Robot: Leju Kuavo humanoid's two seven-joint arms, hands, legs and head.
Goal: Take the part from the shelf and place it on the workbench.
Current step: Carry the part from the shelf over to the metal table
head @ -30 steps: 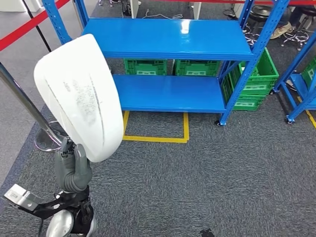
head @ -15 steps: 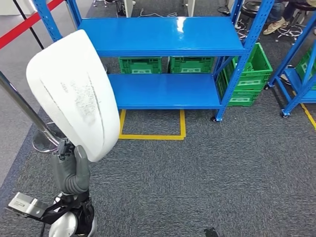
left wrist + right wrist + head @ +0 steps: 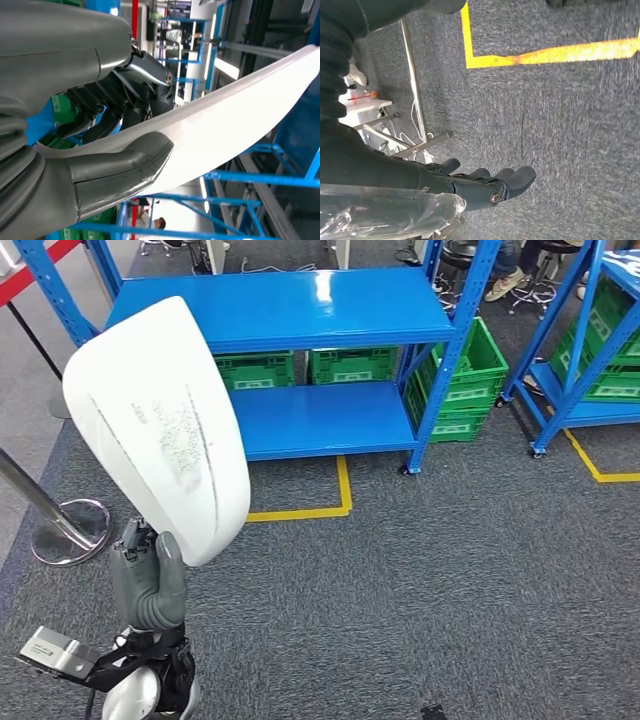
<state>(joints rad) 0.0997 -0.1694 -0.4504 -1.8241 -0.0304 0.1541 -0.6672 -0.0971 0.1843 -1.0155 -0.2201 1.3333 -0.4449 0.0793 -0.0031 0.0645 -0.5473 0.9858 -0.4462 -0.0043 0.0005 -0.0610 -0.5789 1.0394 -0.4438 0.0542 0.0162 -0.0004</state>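
A stanchion base [image 3: 72, 530] stands on the grey carpet [image 3: 453, 600] near the left edge of the head view. Just right of it, the robot's left hand [image 3: 149, 585] grips the lower end of the large white curved part [image 3: 158, 425], holding it upright above the floor; in the left wrist view the thick grey thumb [image 3: 120, 167] presses one face of the part [image 3: 234, 115] while the darker fingers [image 3: 113, 107] clamp the other. Behind stands the blue shelf [image 3: 302, 310], with green crates [image 3: 351, 365] under its top board and a yellow floor line [image 3: 324, 508] along its front edge. The right hand [image 3: 486, 182] hangs over the carpet [image 3: 565, 125], fingers extended, holding nothing.
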